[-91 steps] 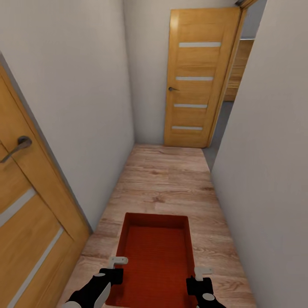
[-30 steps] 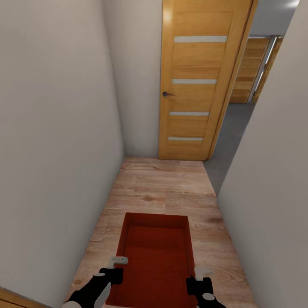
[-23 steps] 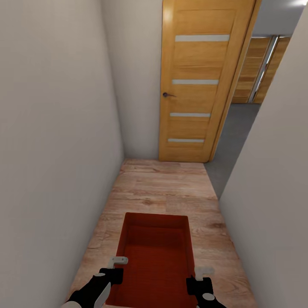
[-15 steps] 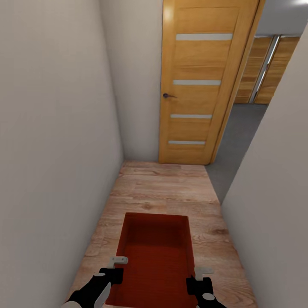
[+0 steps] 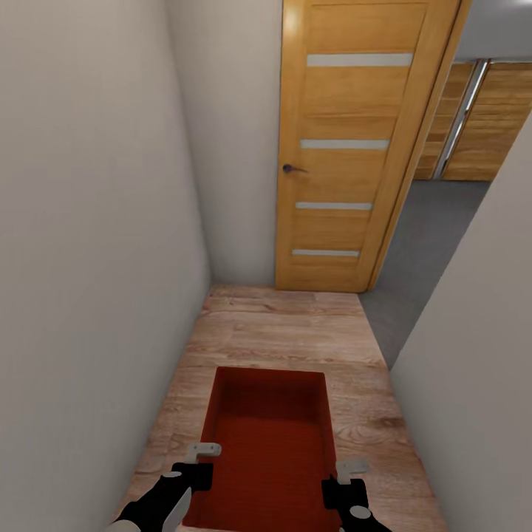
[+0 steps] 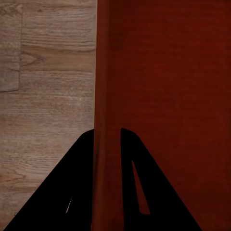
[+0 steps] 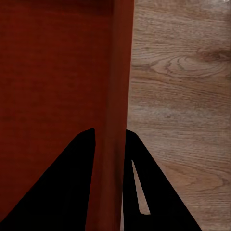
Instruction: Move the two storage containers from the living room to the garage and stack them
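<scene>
Left pincer & right pincer clamped on storage container side walls, long axis twd door.

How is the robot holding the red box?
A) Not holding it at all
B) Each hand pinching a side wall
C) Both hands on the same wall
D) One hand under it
B: the left hand clamps one side wall of the red box and the right hand clamps the opposite wall, fingers on both sides of each wall.
</scene>
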Controlling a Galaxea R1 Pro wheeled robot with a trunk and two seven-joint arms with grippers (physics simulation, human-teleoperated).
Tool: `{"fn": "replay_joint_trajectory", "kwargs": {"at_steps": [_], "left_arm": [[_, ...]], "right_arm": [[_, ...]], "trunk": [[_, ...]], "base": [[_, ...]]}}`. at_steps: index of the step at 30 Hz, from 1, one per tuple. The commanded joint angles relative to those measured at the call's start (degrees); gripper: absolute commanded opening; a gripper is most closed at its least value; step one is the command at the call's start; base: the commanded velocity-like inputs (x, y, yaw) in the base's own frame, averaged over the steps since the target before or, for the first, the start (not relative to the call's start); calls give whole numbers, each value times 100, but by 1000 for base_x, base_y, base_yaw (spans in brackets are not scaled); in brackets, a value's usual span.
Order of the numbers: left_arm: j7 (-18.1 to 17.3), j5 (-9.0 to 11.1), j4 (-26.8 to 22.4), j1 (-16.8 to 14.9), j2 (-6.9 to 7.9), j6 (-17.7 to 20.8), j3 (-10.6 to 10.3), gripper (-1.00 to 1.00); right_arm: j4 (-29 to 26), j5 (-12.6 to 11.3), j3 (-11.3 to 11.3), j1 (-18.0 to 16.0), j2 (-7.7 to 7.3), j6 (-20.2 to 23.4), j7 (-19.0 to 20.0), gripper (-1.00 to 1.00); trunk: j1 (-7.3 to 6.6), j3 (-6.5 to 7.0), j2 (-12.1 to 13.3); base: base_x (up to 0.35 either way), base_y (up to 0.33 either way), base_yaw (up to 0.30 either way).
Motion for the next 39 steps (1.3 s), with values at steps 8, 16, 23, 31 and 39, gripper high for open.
{"fn": "replay_joint_trajectory", "kwargs": {"at_steps": [8, 16, 23, 31, 39], "left_arm": [[64, 90, -23, -5, 8, 31, -77, -100], [65, 90, -23, -5, 8, 31, -73, -100], [69, 92, -23, -5, 8, 31, -76, -100], [67, 96, -36, -5, 8, 32, -75, -100], [55, 91, -239, -5, 13, 38, -61, -100]], "right_arm": [[168, -90, 45, -4, -58, -31, -30, -100], [168, -91, 46, -4, -58, -31, -30, -100], [168, -91, 46, -4, -65, -31, -30, -100], [168, -89, 47, -4, -67, -31, -30, -100], [168, -90, 50, -4, -67, -31, -30, -100]], "trunk": [[3, -5, -3], [3, -5, -3], [3, -5, -3], [3, -5, -3], [3, -5, -3]], "base": [[323, 0, 0], [323, 0, 0], [323, 0, 0], [323, 0, 0], [323, 0, 0]]}}
